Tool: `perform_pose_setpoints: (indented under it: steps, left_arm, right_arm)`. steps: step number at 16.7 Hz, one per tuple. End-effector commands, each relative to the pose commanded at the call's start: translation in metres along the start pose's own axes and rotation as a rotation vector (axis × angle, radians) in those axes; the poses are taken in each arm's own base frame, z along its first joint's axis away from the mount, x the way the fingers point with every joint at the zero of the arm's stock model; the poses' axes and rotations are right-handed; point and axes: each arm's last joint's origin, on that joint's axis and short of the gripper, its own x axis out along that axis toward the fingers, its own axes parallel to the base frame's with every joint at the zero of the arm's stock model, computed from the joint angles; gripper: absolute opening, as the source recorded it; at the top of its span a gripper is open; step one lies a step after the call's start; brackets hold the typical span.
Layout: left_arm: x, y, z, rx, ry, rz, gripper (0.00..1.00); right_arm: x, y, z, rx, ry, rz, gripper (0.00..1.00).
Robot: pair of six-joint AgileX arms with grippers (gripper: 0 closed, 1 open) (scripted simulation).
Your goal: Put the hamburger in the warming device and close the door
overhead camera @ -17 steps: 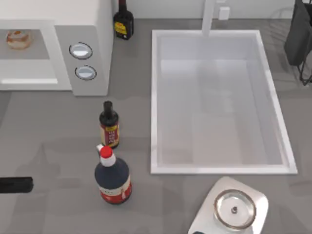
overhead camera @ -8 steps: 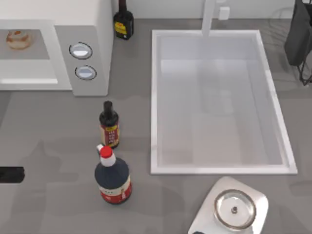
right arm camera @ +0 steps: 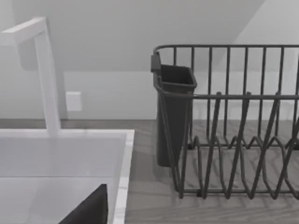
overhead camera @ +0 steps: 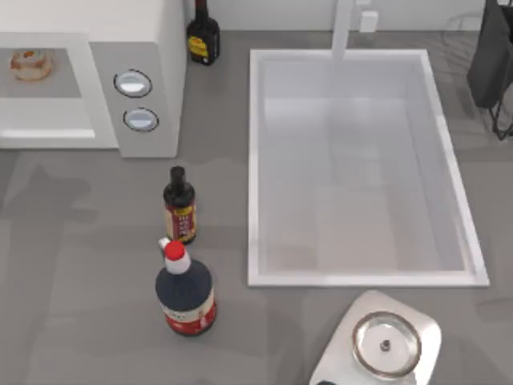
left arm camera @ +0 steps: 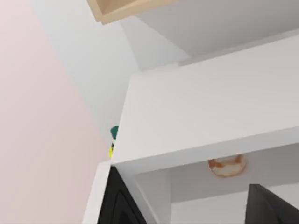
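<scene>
Hamburger [overhead camera: 30,64] sits inside the open cavity of the warming device [overhead camera: 152,48], at the table's far left — roughly 10 o'clock from the table centre in the top view. Left wrist view shows the same hamburger [left arm camera: 227,166] on the cavity's floor, under the white top of the warming device [left arm camera: 210,112]. The door is not to be made out in these views.

Two silvery knobs [overhead camera: 133,83] on the grey panel, just at 3 o'clock of the cavity. Dark bottle [overhead camera: 203,36] against the back wall at 3 o'clock of the microwave body. On the counter at 6 o'clock of the panel: slim sauce bottle [overhead camera: 179,207], then the round red-capped bottle [overhead camera: 184,293] just beyond it, both upright and well apart from the cavity mouth. White sink basin [overhead camera: 256,160] fills the middle; a scale with a metal pan [overhead camera: 386,343] at its 6 o'clock.

Left gripper [left arm camera: 187,210]: one dark finger tip at the edge of the left wrist view, jaw width not to be told, holding nothing, facing the cavity. Right gripper [right arm camera: 88,210]: one dark finger tip over the sink rim, near a dish rack [right arm camera: 233,140] — jaw state cannot be told.
</scene>
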Motion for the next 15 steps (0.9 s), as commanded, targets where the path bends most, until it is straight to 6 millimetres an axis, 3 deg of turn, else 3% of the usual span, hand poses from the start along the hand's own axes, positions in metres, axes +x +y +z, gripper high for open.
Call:
perform_pose_setpoints:
  steps: [2, 5, 7, 10, 13, 15]
  left_arm:
    - [0.029, 0.03, 0.013, 0.048, 0.107, 0.0, 0.0]
    - [0.076, 0.084, 0.001, 0.058, 0.292, -0.037, 0.0]
    - [0.099, 0.125, -0.023, 0.024, 0.394, -0.071, 0.0]
    - [0.115, 0.181, -0.07, -0.058, 0.491, -0.123, 0.0]
    - [0.117, 0.22, -0.122, -0.155, 0.542, -0.176, 0.0]
    - [0.114, 0.236, -0.15, -0.209, 0.555, -0.204, 0.0]
  right_arm:
    - [0.0, 0.0, 0.0, 0.0, 0.0, 0.0, 1.0]
    - [0.0, 0.0, 0.0, 0.0, 0.0, 0.0, 1.0]
    - [0.0, 0.0, 0.0, 0.0, 0.0, 0.0, 1.0]
    - [0.0, 0.0, 0.0, 0.0, 0.0, 0.0, 1.0]
    - [0.0, 0.0, 0.0, 0.0, 0.0, 0.0, 1.0]
    - [0.0, 0.0, 0.0, 0.0, 0.0, 0.0, 1.0]
